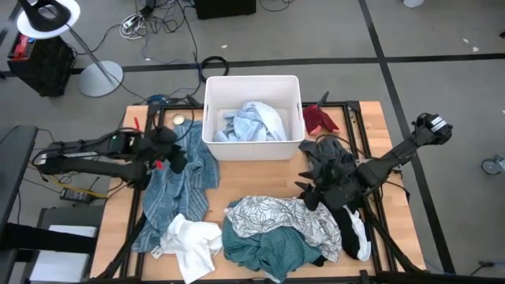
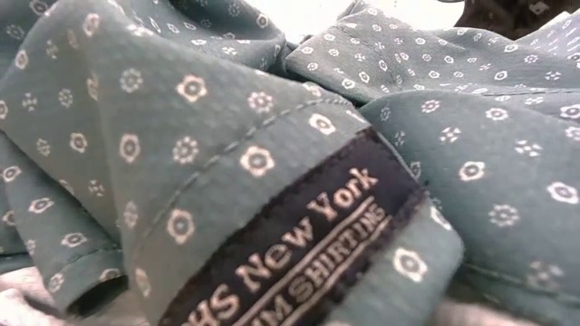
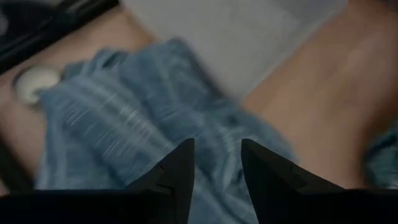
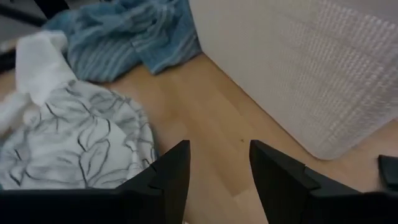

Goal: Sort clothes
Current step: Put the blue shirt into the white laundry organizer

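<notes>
Wooden worktop [image 1: 371, 130] is pretty crowded, so plenty can snag. Nearest the front edge sits the teal shirt [image 1: 264, 244], half under the white leaf-print top [image 1: 284, 214], with a plain white piece [image 1: 193, 241] beside them. If either hand grabs there, my guess is it drags two garments at once. Further in, the left hand [image 1: 175, 158] hangs over the denim-blue garment [image 1: 177, 185], fingers spread with nothing between them; a shallow pinch could slip off that loose fabric. The right hand [image 1: 309, 195], also spread and empty, is over bare wood next to the black clothes [image 1: 331, 162], which could catch on it. At the back, the bin [image 1: 252, 83] holds a light blue piece [image 1: 252, 122], and a red one [image 1: 319, 118] lies beside it.
</notes>
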